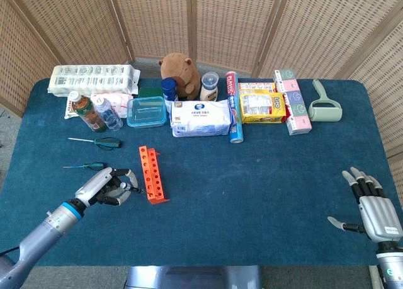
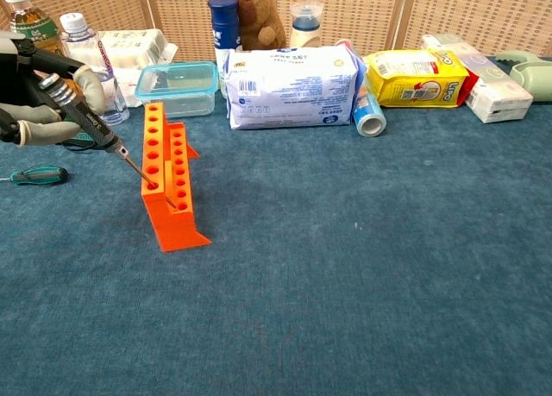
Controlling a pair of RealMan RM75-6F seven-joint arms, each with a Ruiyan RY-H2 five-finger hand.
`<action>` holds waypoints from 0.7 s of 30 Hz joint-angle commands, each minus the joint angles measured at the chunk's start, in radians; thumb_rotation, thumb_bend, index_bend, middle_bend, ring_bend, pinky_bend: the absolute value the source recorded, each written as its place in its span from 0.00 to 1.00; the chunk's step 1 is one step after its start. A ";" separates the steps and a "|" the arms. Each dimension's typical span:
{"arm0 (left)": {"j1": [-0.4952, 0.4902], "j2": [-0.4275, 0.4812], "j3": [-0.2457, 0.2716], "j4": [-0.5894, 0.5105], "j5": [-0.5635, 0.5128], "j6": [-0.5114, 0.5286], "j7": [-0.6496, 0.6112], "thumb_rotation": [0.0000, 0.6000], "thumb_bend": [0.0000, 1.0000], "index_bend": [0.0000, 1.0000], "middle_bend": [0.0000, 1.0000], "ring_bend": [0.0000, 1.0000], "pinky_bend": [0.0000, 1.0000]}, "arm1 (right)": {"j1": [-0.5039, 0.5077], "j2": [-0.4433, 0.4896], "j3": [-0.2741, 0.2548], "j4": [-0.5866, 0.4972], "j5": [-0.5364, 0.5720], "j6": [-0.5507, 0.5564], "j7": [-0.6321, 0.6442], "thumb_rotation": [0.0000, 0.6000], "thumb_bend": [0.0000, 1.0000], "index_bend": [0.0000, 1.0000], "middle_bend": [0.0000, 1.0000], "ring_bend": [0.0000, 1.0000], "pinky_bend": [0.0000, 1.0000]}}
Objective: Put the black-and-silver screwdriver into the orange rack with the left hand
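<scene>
My left hand [image 1: 106,187] [image 2: 39,94] holds the black-and-silver screwdriver [image 2: 82,113] at a slant, just left of the orange rack [image 1: 151,174] [image 2: 168,187]. The thin shaft points down and to the right, through a hole of the rack's upper row, with its tip out by the lower row in the chest view. The rack stands upright on the blue table [image 1: 252,188], turned a little. My right hand [image 1: 370,207] lies open and empty near the table's front right corner.
Two green-handled screwdrivers [image 1: 101,141] [image 1: 85,166] lie left of the rack. Behind it stand bottles [image 1: 94,113], a clear container [image 1: 146,111], a wipes pack [image 1: 201,118], a plush toy [image 1: 179,72], boxes and a lint roller [image 1: 325,104].
</scene>
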 commanded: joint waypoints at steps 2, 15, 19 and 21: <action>0.003 0.017 -0.003 -0.011 -0.012 -0.007 0.015 1.00 0.47 0.51 1.00 1.00 1.00 | 0.000 0.000 0.001 0.001 0.003 -0.001 0.000 0.69 0.00 0.04 0.00 0.00 0.00; -0.031 0.065 -0.024 -0.065 -0.077 -0.074 0.129 1.00 0.47 0.51 1.00 1.00 1.00 | 0.000 -0.002 0.000 -0.001 0.004 -0.002 -0.006 0.68 0.00 0.04 0.00 0.00 0.00; -0.048 0.075 -0.038 -0.104 -0.118 -0.080 0.219 1.00 0.47 0.51 1.00 1.00 1.00 | 0.001 -0.001 0.001 0.000 0.005 -0.004 -0.004 0.68 0.00 0.04 0.00 0.00 0.00; -0.055 0.081 -0.043 -0.126 -0.142 -0.082 0.256 1.00 0.47 0.51 1.00 1.00 1.00 | 0.001 -0.001 0.001 -0.001 0.005 -0.004 -0.004 0.69 0.00 0.04 0.00 0.00 0.00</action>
